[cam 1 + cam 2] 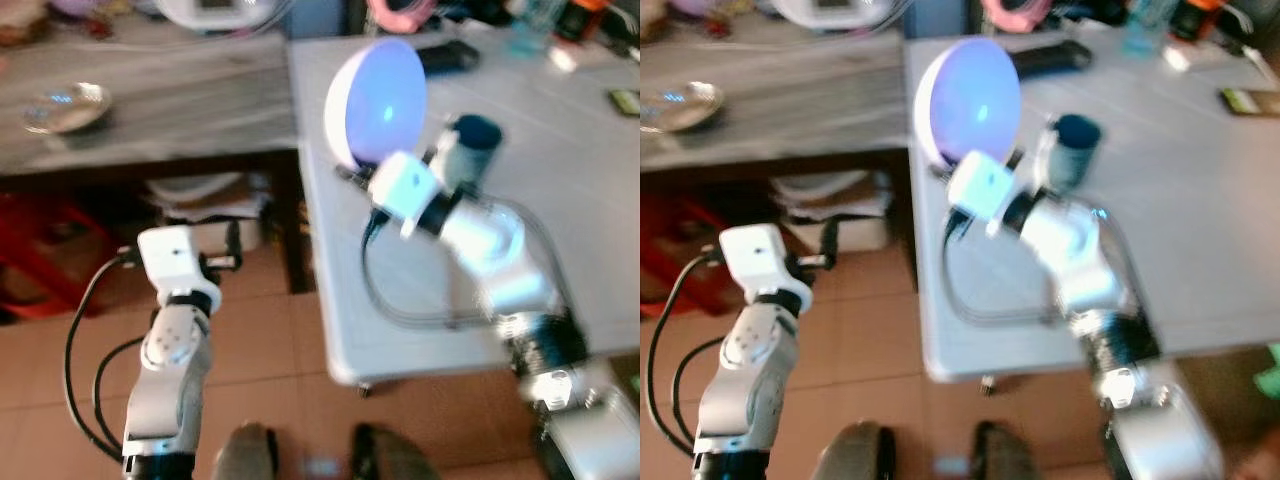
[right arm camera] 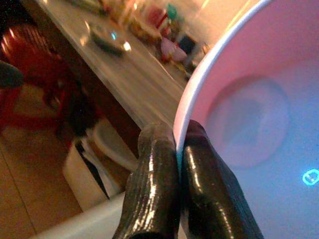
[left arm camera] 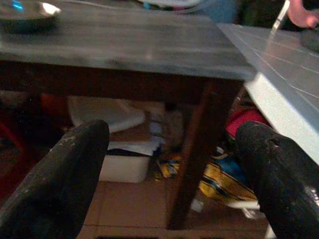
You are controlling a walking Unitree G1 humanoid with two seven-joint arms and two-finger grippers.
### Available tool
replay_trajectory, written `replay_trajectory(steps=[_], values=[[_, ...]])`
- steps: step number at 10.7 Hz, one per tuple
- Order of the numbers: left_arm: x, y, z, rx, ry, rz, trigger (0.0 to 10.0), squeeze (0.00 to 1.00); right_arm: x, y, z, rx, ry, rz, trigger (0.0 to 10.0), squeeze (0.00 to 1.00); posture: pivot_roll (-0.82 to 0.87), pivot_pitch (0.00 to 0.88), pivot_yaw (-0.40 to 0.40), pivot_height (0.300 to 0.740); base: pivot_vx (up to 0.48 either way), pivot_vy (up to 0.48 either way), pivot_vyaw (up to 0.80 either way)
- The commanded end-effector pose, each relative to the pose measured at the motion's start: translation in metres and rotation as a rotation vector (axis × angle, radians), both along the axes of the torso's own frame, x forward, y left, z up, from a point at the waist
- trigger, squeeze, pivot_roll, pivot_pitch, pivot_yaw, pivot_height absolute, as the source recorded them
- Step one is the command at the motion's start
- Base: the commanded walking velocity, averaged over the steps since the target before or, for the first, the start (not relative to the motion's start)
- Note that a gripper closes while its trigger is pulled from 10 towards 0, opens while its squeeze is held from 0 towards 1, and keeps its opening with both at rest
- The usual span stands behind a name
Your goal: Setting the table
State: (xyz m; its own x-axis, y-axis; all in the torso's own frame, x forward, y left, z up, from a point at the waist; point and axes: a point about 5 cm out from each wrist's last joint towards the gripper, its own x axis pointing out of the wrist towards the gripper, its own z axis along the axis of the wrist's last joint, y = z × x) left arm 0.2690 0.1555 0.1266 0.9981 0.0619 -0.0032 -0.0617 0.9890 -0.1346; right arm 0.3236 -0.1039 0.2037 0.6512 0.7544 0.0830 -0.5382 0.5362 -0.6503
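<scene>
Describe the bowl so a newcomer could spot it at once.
Start at the white table on the right. Over its left edge, toward the far end, the right gripper pinches the bowl by its rim. It is the one big white dish, tipped on edge.

Bowl (image 1: 376, 100): white rim, pale lilac-blue inside, pinkish in the right wrist view. Right hand (image 2: 177, 149): black fingers; arm silver and white. Left hand (image 3: 169, 164): black fingers. Bench (image 1: 560, 200): pale grey-white. Second bench (image 1: 160, 110): grey wood grain. Cup (image 1: 472, 140): dark blue. Floor (image 1: 260, 330): terracotta tiles.
</scene>
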Motion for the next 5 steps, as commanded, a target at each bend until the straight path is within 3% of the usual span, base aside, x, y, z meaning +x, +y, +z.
replay_trajectory(steps=[1, 2, 3, 5], values=[[-0.003, 0.008, -0.001, 0.006, 0.004, 0.023, 10.0, 0.0, -0.009, -0.001, 0.004, 0.097, -0.02, -0.031, 0.7, 0.0, 0.02, 0.16, 0.037, 0.74, 0.0, 0.48, 0.0], [-0.004, 0.009, -0.001, 0.026, -0.004, 0.034, 10.0, 0.0, -0.014, -0.006, -0.001, 0.153, -0.008, -0.08, 4.9, 0.0, 0.02, 0.156, 0.036, 0.74, 0.0, 0.48, 0.0], [-0.004, 0.012, -0.003, 0.043, -0.002, 0.057, 10.0, 0.0, -0.018, -0.009, -0.006, 0.213, 0.011, -0.136, 10.0, 0.0, 0.01, 0.142, 0.038, 0.74, 0.0, 0.48, 0.0], [0.0, 0.016, -0.001, 0.051, -0.02, 0.081, 10.0, 0.0, -0.026, -0.014, -0.017, 0.307, 0.068, -0.225, 10.0, 0.0, 0.01, 0.136, 0.044, 0.74, 0.0, 0.48, 0.0]])
